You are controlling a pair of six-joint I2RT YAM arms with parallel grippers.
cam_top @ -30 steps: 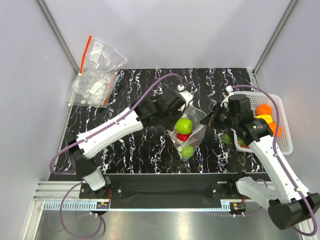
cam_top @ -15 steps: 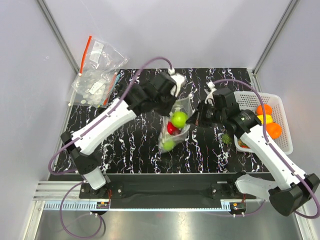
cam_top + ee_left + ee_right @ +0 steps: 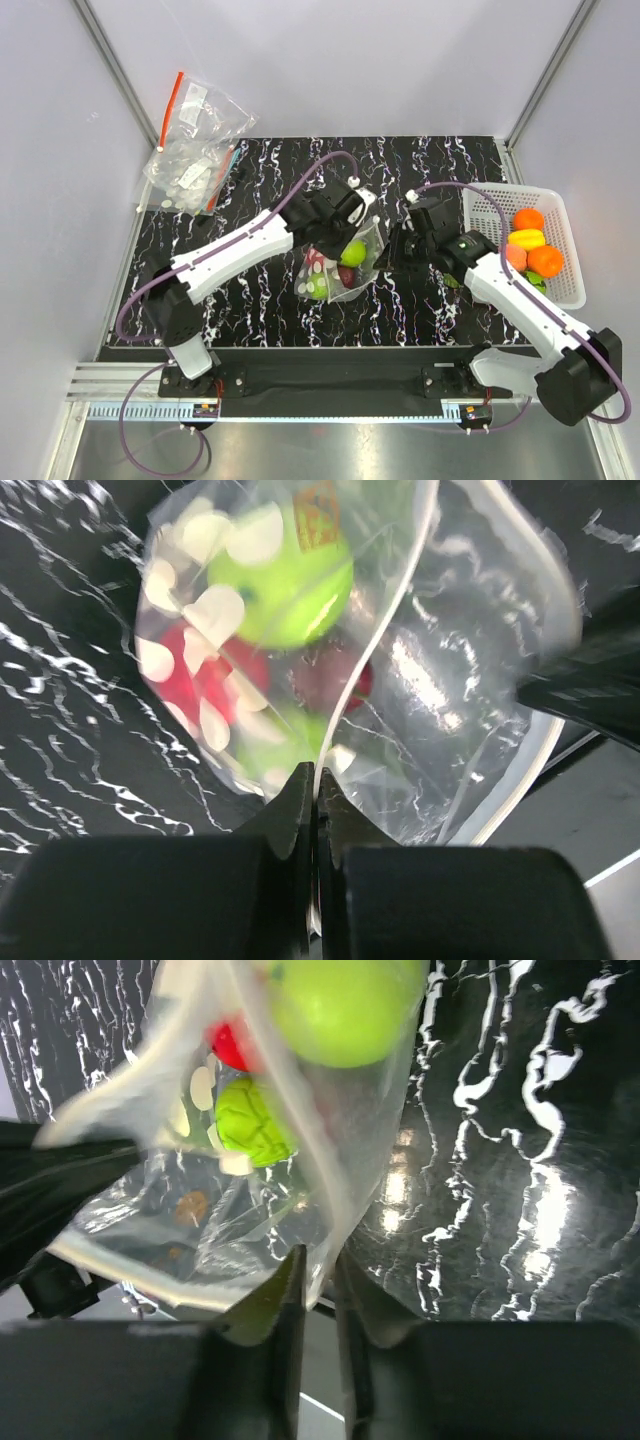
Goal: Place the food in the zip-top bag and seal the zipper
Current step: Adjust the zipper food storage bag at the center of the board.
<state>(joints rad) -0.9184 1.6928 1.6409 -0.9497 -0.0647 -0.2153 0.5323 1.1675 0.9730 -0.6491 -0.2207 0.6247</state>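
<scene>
The zip-top bag (image 3: 335, 272), clear with white dots, hangs between my two grippers over the middle of the black marbled table. Food is inside it: a green fruit (image 3: 285, 580), a red one (image 3: 195, 670) and a dark purple one (image 3: 330, 675). My left gripper (image 3: 358, 232) is shut on one edge of the bag's mouth (image 3: 318, 780). My right gripper (image 3: 390, 250) pinches the opposite edge (image 3: 318, 1260), its jaws nearly together. The pale zipper (image 3: 538, 760) curves open between them. More food lies in the white basket (image 3: 575, 260): orange (image 3: 528, 218) and yellow (image 3: 527, 238) pieces.
A clear undotted bag with a red strip (image 3: 195, 140) lies at the back left, partly off the table. The basket stands at the table's right edge beside my right arm. Grey walls close in the left, back and right sides.
Both grippers have carried the bag to the left and lowered it. The right gripper has followed it away from the basket. The bag now hangs more sideways.
</scene>
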